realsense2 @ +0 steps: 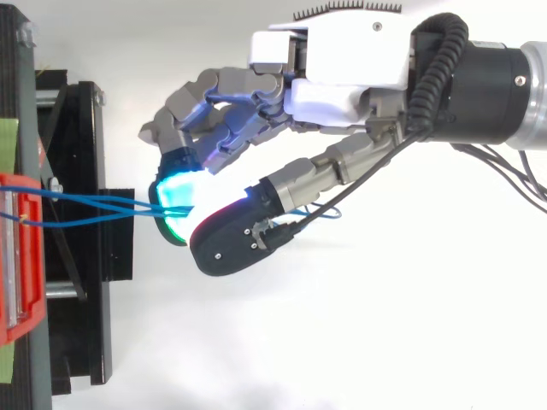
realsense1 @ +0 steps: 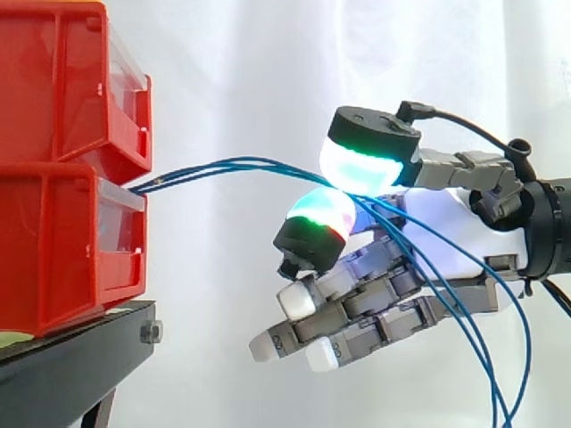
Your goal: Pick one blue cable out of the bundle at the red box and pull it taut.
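Hand [realsense2: 342, 94] pinching blue cables [realsense1: 241, 162] between glowing pads [realsense1: 357, 165], side view showing strands drooping past palm, red bins [realsense1: 62, 223] opposite

Bins [realsense1: 62, 241]: red | cables [realsense1: 250, 163]: blue | stand [realsense1: 71, 370]: black | curtain [realsense1: 250, 62]: white | hand [realsense1: 451, 223]: white and grey, pads [realsense1: 357, 168] glowing green-cyan, one red-edged

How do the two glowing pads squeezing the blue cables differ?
The upper pad glows white-cyan with a green edge; the lower pad shows green and white with a red edge. The upper pad sits on top of the blue cables, its black back upward; the lower pad sits beneath them, black back downward. Both are thick fingertips of the hand, pinching the cables between them.
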Available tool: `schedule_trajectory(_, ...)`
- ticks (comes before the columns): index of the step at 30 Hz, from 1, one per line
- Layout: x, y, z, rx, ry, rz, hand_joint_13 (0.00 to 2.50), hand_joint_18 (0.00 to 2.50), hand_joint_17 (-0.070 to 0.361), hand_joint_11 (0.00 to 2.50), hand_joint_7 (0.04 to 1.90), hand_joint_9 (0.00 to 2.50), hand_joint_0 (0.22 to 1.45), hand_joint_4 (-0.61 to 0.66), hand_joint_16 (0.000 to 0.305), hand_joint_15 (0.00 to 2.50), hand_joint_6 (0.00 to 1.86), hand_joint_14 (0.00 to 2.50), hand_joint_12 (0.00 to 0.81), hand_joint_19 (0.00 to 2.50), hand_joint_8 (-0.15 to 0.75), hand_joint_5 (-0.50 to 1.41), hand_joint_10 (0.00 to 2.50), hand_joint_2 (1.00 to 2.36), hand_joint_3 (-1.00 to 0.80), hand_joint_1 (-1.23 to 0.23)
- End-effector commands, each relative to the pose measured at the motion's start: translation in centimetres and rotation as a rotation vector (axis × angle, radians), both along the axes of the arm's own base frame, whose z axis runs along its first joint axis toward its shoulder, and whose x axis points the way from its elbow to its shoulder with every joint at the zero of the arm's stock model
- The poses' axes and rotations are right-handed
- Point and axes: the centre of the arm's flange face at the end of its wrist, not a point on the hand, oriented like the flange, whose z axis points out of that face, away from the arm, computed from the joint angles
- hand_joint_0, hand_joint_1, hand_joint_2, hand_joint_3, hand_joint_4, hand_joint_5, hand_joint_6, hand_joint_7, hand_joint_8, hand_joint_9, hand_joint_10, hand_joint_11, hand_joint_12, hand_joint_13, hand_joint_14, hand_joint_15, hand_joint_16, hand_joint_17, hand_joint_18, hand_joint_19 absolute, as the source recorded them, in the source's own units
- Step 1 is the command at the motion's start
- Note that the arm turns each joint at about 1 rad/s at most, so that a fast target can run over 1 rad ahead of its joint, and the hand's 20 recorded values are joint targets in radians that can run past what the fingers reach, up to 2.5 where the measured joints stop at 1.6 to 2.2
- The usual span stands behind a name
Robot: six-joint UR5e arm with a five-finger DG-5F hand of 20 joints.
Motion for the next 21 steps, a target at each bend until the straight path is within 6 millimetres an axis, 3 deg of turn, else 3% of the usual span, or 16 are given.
schedule_trajectory(1, -0.01, 0.00, -0.02, 0.000, 0.000, 0.000, 0.18, 0.40, 0.143, 0.46, 1.15, 0.64, 0.63, 0.08, 0.064, 0.00, 0.89, 0.00, 0.410, 0.17, 0.318, -0.15, 0.01, 1.01, -0.03, -0.93)
schedule_trajectory(11, 0.02, -0.01, 0.05, 0.001, -0.001, -0.001, 0.12, 0.33, 0.131, 0.48, 1.10, 0.57, 0.67, 0.10, 0.058, 0.00, 0.90, 0.00, 0.385, 0.16, 0.292, -0.17, 0.01, 1.02, -0.15, -0.98)
schedule_trajectory(14, 0.02, -0.01, 0.05, 0.001, -0.001, -0.001, 0.12, 0.32, 0.131, 0.48, 1.12, 0.58, 0.65, 0.10, 0.058, 0.00, 0.89, 0.00, 0.385, 0.17, 0.292, -0.16, 0.01, 1.02, -0.25, -1.00)
schedule_trajectory(21, 0.06, -0.01, 0.12, 0.005, -0.003, -0.001, 0.16, 0.37, 0.130, 0.46, 1.17, 0.63, 0.61, 0.10, 0.058, 0.00, 0.88, 0.00, 0.380, 0.19, 0.293, -0.14, 0.01, 1.01, -0.31, -0.92)
